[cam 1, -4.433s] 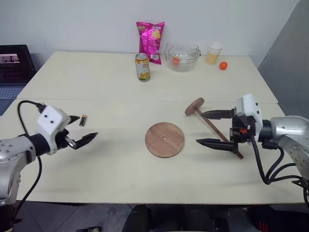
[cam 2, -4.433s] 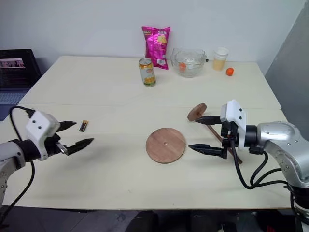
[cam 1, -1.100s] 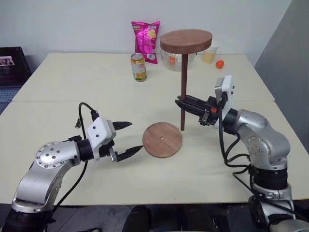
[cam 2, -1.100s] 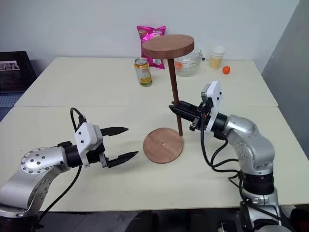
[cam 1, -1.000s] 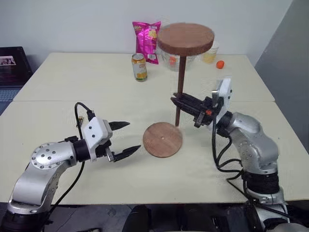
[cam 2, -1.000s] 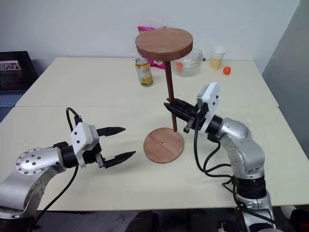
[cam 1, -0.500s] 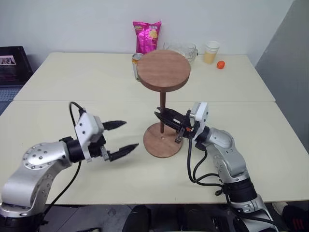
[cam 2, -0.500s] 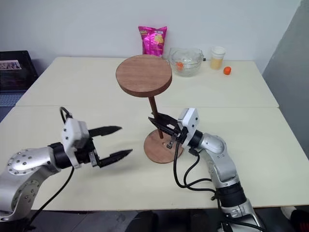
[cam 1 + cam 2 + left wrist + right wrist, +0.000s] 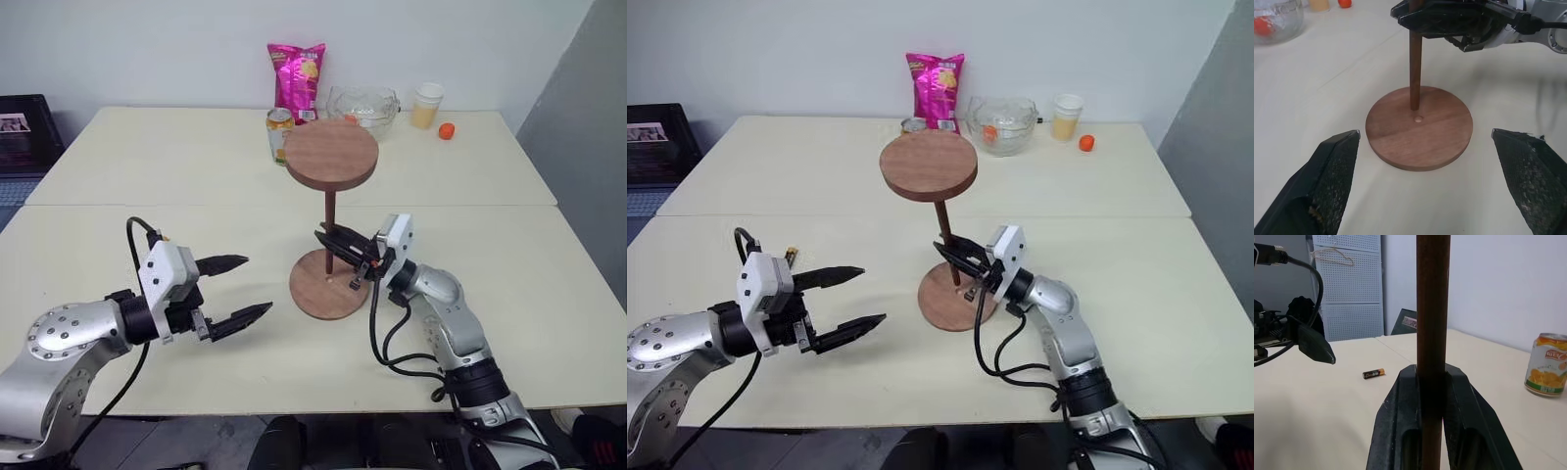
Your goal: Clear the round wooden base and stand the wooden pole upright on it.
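Note:
The round wooden base lies flat near the table's middle, with its small centre hole uncovered. The wooden pole stands nearly upright over it with its fixed disc on top. The pole's lower end hangs just above the base, over the hole. My right gripper is shut on the pole about midway along its shaft, and its fingers clamp both sides of the rod. My left gripper hangs open to the left of the base, apart from it, with nothing between its fingers.
At the back of the table stand a drink can, a pink snack bag, a glass bowl, a cup and a small orange ball. A battery lies on the table left of the base.
My right gripper has lifted the pole off the table and carried it left over the base. My left gripper has moved to the right, toward the base, still open.

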`<state>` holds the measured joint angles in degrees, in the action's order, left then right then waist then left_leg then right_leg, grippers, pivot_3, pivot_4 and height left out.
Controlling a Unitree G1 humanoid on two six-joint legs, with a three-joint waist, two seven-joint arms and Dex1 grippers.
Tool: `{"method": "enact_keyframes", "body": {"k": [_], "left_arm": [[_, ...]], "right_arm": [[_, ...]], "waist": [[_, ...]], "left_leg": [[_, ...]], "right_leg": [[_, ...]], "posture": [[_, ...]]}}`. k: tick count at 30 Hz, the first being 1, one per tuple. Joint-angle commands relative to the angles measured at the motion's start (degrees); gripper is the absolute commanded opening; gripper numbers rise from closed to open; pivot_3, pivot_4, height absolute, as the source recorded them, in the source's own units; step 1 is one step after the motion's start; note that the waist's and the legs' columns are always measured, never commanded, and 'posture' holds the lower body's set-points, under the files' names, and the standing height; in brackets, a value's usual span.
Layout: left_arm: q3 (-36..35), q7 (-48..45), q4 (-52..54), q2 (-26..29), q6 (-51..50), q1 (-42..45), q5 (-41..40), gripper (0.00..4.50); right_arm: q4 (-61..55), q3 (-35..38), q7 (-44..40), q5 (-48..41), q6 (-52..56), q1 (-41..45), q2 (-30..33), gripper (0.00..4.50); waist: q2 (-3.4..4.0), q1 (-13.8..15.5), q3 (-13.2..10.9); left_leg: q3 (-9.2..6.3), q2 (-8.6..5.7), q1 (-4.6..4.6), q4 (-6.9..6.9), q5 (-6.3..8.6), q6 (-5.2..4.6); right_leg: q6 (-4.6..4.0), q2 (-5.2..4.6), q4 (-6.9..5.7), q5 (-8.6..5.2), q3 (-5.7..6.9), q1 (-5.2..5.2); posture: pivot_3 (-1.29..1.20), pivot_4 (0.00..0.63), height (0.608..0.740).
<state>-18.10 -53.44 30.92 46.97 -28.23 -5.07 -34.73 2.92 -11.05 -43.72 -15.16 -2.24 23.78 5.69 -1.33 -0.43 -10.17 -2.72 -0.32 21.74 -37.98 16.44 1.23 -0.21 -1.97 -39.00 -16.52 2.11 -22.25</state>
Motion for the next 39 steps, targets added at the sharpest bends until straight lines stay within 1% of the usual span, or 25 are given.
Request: {"method": "enact_keyframes", "body": {"k": [1,12,25,39], "left_arm": [[0.3,-1.2,0.7,-0.1,3.0,-1.5,1.1,4.5],[0.9,-3.2,-1.4,-0.7,7.9,-1.2,2.5,4.5],[0.6,-4.0,-1.8,-0.1,7.8,-1.1,1.9,4.5],[1.4,-4.6,-2.3,0.3,8.1,-0.6,2.4,4.5]], "right_arm": [[0.6,-0.2,-0.3,0.4,-2.6,1.3,-0.4,0.23],[2.8,-0.7,-0.3,0.8,-3.6,1.1,-0.6,0.23],[4.0,-2.1,-1.2,1.9,-5.6,-0.8,0.3,0.23],[2.5,-1.6,-1.5,1.8,-4.2,-2.4,2.2,0.23]], "waist": [[0.0,0.0,0.0],[0.0,0.0,0.0],[-0.01,0.0,0.0],[-0.01,0.0,0.0]], "left_leg": [[0.0,0.0,0.0,0.0,0.0,0.0],[-0.01,0.0,0.0,0.0,0.0,0.0],[-0.01,0.0,-0.01,0.0,0.0,-0.01],[-0.01,0.0,-0.03,0.0,0.0,-0.01]], "right_leg": [[0.0,0.0,0.0,0.0,0.0,0.0],[0.0,0.0,0.0,0.0,0.0,0.01],[0.0,0.0,0.0,0.0,0.01,0.01],[0.0,0.0,0.0,0.0,0.01,0.04]], "posture": [[0.0,0.15,0.74],[0.0,0.15,0.74],[0.0,0.15,0.74],[0.0,0.15,0.74]]}}
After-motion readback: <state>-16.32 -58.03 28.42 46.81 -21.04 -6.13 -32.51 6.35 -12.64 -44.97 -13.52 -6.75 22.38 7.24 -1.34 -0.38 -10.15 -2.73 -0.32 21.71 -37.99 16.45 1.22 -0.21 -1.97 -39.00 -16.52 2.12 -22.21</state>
